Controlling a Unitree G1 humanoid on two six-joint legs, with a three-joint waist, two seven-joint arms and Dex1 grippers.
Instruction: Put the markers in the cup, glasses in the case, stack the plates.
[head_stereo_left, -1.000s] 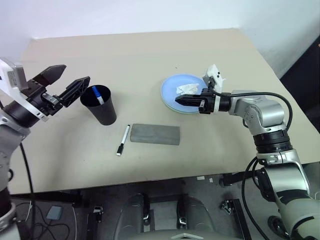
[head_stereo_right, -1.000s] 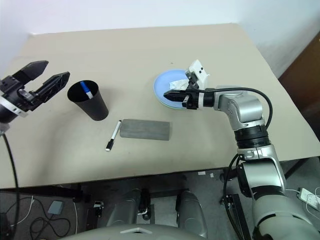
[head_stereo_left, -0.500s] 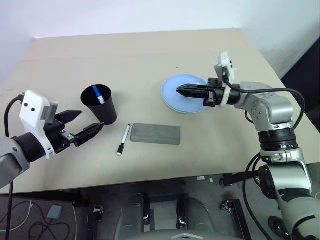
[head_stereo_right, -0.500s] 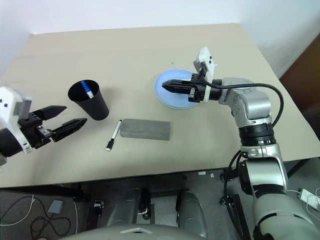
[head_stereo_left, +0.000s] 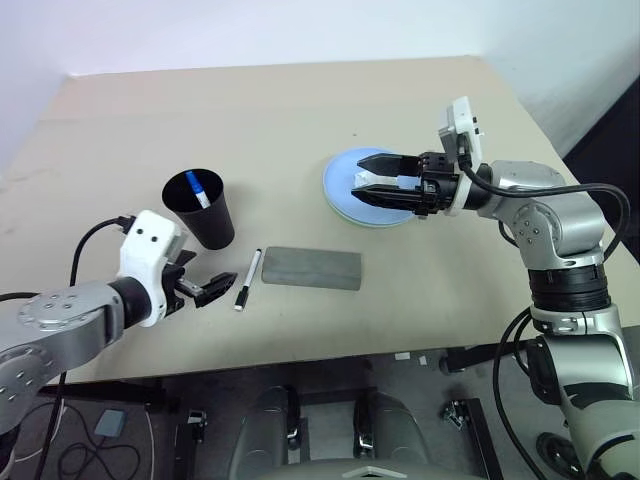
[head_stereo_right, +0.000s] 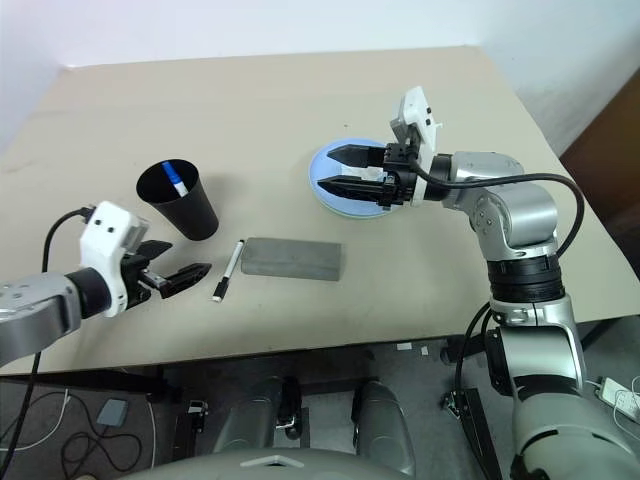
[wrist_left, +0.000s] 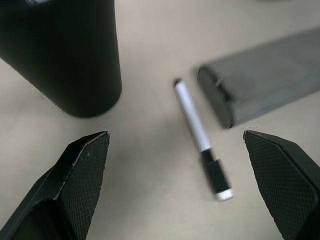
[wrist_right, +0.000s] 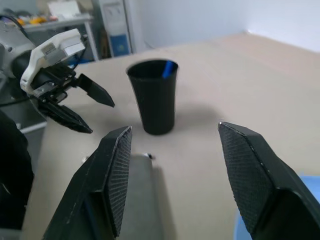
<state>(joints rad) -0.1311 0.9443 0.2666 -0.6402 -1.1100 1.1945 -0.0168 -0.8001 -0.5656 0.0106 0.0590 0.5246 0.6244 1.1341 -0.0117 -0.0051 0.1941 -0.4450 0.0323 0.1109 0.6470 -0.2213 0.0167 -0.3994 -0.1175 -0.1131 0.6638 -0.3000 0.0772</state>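
The black cup (head_stereo_left: 205, 212) stands left of centre with the blue-capped marker (head_stereo_left: 197, 189) inside it. The black-capped marker (head_stereo_left: 246, 279) lies flat on the table between the cup and the grey case (head_stereo_left: 310, 268), which is closed. My left gripper (head_stereo_left: 208, 280) hangs open, low over the table just left of that marker (wrist_left: 200, 137). The light blue plate (head_stereo_left: 340, 190) rests on the mint green one. My right gripper (head_stereo_left: 360, 177) is open and level above them, with a bit of white tissue (head_stereo_right: 372, 176) showing between its fingers. The glasses are out of view.
The beige table (head_stereo_left: 300, 110) has open room behind the cup and plates. Its front edge runs close below the case and marker. In the right wrist view the cup (wrist_right: 155, 102) and my left gripper (wrist_right: 75, 102) show across the table.
My left arm has dropped from beside the cup down to the table by the black-capped marker. My right gripper has opened above the plates and lifted a little.
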